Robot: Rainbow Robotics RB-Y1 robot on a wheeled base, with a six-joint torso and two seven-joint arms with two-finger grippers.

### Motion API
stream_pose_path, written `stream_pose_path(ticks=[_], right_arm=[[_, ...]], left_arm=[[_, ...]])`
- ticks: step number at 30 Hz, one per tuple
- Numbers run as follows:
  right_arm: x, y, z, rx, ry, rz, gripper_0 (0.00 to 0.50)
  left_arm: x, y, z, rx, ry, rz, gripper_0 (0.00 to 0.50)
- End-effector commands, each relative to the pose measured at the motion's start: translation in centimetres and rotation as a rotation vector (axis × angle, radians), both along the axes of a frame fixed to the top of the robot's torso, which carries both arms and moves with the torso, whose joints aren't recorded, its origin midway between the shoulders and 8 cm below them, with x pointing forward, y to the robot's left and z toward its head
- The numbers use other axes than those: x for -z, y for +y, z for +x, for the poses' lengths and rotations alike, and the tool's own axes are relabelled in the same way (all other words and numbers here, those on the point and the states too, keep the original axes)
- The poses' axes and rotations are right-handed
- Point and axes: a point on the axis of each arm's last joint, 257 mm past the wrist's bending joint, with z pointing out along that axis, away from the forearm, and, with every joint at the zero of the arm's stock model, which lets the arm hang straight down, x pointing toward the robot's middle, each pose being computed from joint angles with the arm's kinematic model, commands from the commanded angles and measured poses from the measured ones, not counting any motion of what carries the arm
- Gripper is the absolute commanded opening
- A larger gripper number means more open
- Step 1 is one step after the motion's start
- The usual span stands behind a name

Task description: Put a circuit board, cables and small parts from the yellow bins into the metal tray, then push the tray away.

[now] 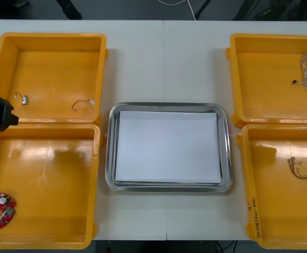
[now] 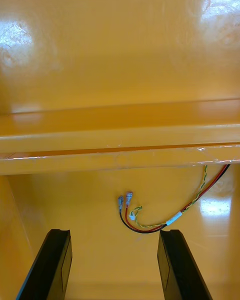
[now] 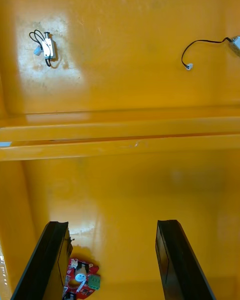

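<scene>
Evidently poised to pick: left gripper [image 3: 112, 225] hung over the near-left yellow plastic bin [image 1: 48, 179], fingers [image 3: 50, 260] wide apart and bare, round red circuit board [image 3: 80, 280] beside one finger; right gripper [image 2: 114, 232], equally spread, bare, over a red-and-yellow cable [image 2: 150, 229]; shiny white-lined metal tray [image 1: 111, 153] held nothing

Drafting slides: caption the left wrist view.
Left pincer open over a yellow bin, round red circuit board beside one finger; two small metal parts with black wires in the bin beyond.
</scene>
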Motion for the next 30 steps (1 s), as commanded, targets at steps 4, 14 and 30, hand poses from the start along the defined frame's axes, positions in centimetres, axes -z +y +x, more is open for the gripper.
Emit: stream_pose_path(ticks=[4, 14, 30], right_arm=[[-0.02, 0.53, -0.07, -0.056, -0.013, -0.024, 0.500], [-0.02, 0.53, -0.07, -0.056, -0.013, -0.024, 0.500], [-0.02, 0.53, -0.07, -0.056, -0.013, -0.024, 0.500]], left_arm=[[-0.93, 1.16, -0.54, -0.065, -0.016, 0.002, 0.500], [-0.93, 1.16, -0.54, -0.065, -0.016, 0.002, 0.500], [-0.93, 1.16, -0.54, -0.065, -0.016, 0.002, 0.500]])
